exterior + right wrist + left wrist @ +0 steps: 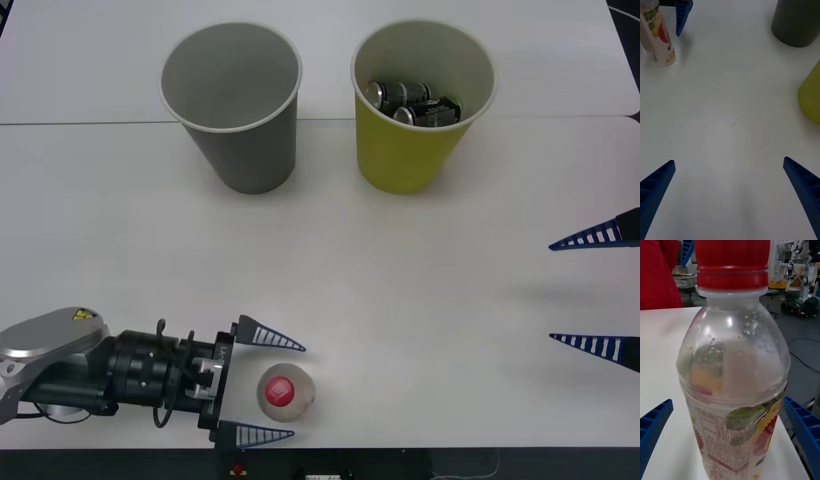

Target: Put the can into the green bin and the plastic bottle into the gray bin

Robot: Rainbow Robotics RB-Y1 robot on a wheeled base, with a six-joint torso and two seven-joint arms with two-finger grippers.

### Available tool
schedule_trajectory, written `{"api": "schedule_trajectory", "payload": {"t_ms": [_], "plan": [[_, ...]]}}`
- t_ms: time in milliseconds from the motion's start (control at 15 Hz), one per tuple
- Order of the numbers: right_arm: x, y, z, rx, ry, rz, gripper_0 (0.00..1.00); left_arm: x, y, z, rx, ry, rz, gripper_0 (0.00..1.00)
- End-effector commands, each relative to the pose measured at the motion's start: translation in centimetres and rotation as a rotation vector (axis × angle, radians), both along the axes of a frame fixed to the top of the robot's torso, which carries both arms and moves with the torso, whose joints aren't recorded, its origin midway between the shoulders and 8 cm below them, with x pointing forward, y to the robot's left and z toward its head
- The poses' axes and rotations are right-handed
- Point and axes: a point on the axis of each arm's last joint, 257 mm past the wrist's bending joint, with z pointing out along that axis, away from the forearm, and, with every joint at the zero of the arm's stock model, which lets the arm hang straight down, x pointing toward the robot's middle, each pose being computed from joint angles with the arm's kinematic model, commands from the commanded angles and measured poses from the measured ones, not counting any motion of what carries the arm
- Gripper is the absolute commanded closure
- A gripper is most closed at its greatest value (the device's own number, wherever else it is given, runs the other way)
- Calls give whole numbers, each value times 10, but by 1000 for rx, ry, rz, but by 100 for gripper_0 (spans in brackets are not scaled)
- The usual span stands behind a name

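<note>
While the plastic bottle (287, 392) stands upright near the table's (420, 330) near edge, left of centre, the left gripper (270, 386) reaches in from the left with its blue fingers (270, 336) spread wide, one on the far side of the bottle and one on the near side. Neither finger appears to touch it, so nothing is held yet. In the left wrist view the bottle (733, 382) rises straight ahead between the two fingers, long axis vertical, red cap up. The left arm is clearly the nearer one; closing should catch the body. The right gripper (596, 290) hangs wide open and empty at the right edge, well apart. The gray bin (235, 110) stands far, left of the green bin (420, 105), which already holds cans (405, 100).
</note>
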Motion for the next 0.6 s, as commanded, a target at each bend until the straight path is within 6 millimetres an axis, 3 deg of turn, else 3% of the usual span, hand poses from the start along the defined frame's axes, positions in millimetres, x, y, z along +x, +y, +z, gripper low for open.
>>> {"api": "schedule_trajectory", "payload": {"t_ms": [67, 600], "plan": [[0, 0, 0, 0, 0, 0, 0, 0, 0, -3, 9, 7, 7, 100], [0, 0, 0, 0, 0, 0, 0, 2, -1, 0, 0, 50, 23, 100]]}}
